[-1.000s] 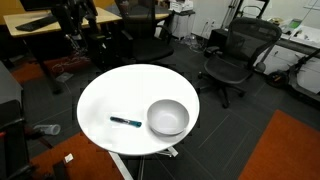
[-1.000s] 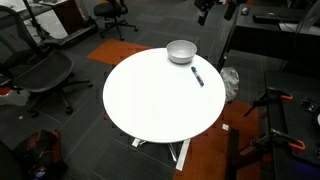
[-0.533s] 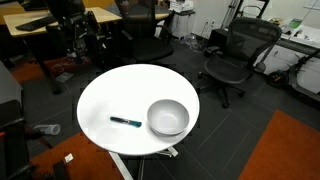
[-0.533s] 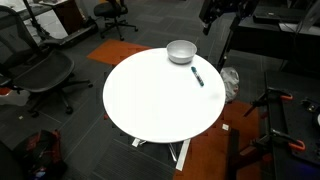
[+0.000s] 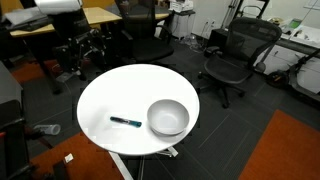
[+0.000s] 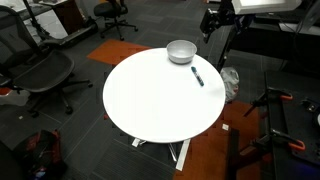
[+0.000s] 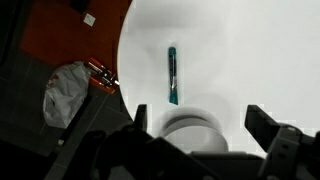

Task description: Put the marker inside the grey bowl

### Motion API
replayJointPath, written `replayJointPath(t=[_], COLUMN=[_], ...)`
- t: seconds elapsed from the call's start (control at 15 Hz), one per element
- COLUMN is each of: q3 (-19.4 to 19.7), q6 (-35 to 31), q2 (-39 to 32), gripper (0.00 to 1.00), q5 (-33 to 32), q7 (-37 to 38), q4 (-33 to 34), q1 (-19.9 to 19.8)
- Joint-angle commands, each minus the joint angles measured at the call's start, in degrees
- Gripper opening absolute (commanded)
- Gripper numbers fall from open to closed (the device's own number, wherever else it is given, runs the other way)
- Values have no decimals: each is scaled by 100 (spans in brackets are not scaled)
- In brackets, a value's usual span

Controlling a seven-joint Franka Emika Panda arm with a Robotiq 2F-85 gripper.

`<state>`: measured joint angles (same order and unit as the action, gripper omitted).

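Observation:
The marker (image 5: 125,120), a short dark stick with a teal end, lies flat on the round white table (image 5: 110,95) beside the grey bowl (image 5: 168,117). Both also show in an exterior view, the marker (image 6: 197,76) just in front of the bowl (image 6: 181,51). In the wrist view the marker (image 7: 172,75) lies above the bowl (image 7: 192,132). My gripper (image 7: 200,118) is open and empty. It hangs in the air well above the table's edge on the bowl side (image 6: 212,24), clear of both things.
Black office chairs (image 5: 235,55) stand around the table, with one more nearby (image 6: 45,75). Desks (image 5: 45,20) stand behind. Orange carpet (image 6: 115,50) lies under the table. A grey bag (image 7: 68,92) lies on the floor by the table's edge.
The arm has moved down and closer to the table's edge near the bowl. The marker and bowl have not moved.

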<state>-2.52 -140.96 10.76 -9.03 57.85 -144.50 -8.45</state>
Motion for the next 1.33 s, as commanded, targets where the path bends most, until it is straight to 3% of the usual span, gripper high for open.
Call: replayJointPath(t=[0.0,0.8,1.27], q3=[140,706,832], q6=[-439,-749,-1437], q2=[-429,-1748,-2163], gripper=[100,100,100], q5=[-232,-139,209], q7=[121,-120,-645], q4=[33,553,605], q1=[-73,186,283])
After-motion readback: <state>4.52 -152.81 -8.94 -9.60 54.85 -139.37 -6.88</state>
